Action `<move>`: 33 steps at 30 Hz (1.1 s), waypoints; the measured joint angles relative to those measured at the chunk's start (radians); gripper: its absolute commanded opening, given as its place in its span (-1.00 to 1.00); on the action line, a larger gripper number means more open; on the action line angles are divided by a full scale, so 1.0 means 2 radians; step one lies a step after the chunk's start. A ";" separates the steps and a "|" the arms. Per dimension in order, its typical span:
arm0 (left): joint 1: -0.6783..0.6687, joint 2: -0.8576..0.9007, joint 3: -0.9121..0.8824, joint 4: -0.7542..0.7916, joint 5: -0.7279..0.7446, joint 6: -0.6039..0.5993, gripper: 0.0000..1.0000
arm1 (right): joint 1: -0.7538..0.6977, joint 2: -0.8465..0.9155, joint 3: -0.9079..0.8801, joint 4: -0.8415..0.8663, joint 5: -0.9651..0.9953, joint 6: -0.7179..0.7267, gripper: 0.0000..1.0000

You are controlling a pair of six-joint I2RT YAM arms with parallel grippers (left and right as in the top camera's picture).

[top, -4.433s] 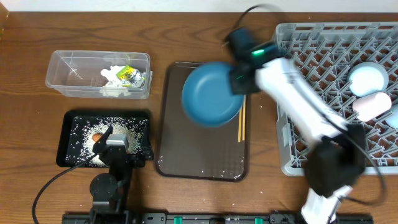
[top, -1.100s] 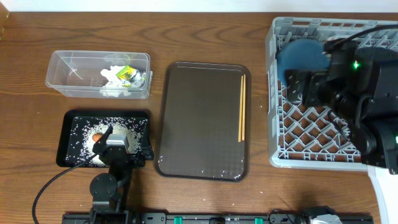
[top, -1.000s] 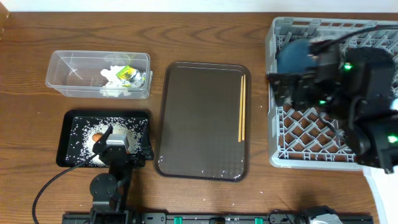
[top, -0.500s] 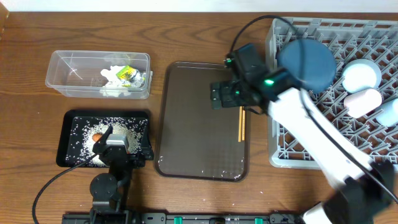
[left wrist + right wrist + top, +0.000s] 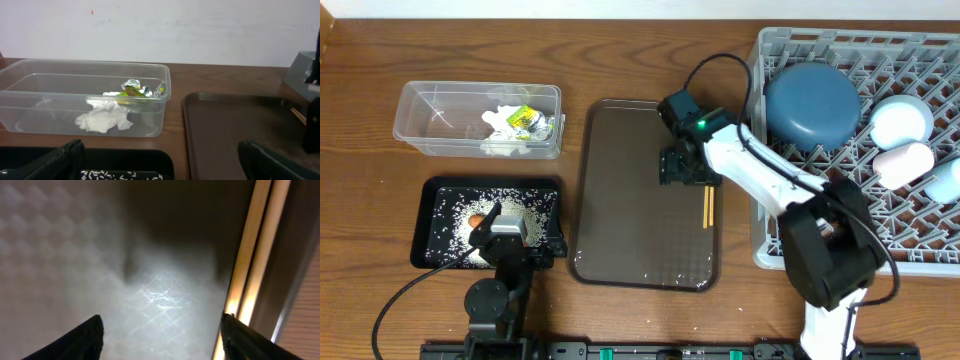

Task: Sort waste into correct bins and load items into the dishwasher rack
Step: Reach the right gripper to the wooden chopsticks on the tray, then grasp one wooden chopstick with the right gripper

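Right wrist view first: what is the right gripper (image 5: pixel 160 337) doing?

– Its two dark fingers are spread and pinch nothing. Between them is only the textured floor of the brown serving tray (image 5: pixel 75 230). The pair of wooden chopsticks (image 5: pixel 250 270) lies side by side along the tray's raised edge, in line with one finger, not centred in the gap.

How should the pick be done well?

– My judgement: shift sideways until both sticks sit between the fingers, then close across them near their middle so they lift level and together. They are thin, lie flat and hug the rim, so one could easily slip free.

And from overhead?

– The right gripper (image 5: pixel 685 168) sits low over the serving tray (image 5: pixel 630 200), with the chopsticks (image 5: pixel 708 200) just beside it. To its right, the grey dishwasher rack (image 5: pixel 760 230) holds the dark-blue dish (image 5: pixel 813 103), a light-blue bowl (image 5: pixel 903 122), a pale pink cup (image 5: pixel 910 160) and a light-blue cup (image 5: pixel 945 180).

The bins?

– The clear tub (image 5: pixel 50 100) holds crumpled tissue (image 5: pixel 104 120) and a yellow-green wrapper (image 5: pixel 135 90). The black tray (image 5: pixel 420 225) holds scattered rice (image 5: pixel 450 215) and a small carrot (image 5: pixel 477 220).

The other arm?

– The left gripper (image 5: pixel 165 165) is spread wide and empty above the black tray, facing the tub.
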 measured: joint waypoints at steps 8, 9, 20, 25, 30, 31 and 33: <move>0.000 0.000 0.000 0.000 0.000 0.000 0.99 | 0.000 0.022 0.000 0.004 0.015 0.016 0.43; 0.000 0.000 0.000 0.000 0.000 0.000 0.98 | 0.000 0.022 0.000 0.005 0.017 0.017 0.43; 0.000 0.000 0.000 0.000 0.000 0.000 0.99 | -0.001 0.022 0.027 -0.027 0.018 0.009 0.46; 0.000 0.000 0.000 0.000 0.000 0.000 0.99 | -0.003 0.022 0.069 -0.054 0.024 0.002 0.55; 0.000 0.000 0.000 0.000 0.000 0.000 0.98 | -0.013 0.022 0.070 -0.066 0.040 0.001 0.54; 0.000 0.000 0.000 0.000 0.000 0.000 0.99 | -0.014 0.022 0.070 -0.066 0.043 0.001 0.53; 0.000 0.000 0.000 0.000 0.000 0.000 0.99 | -0.020 0.022 0.070 -0.066 0.045 0.001 0.53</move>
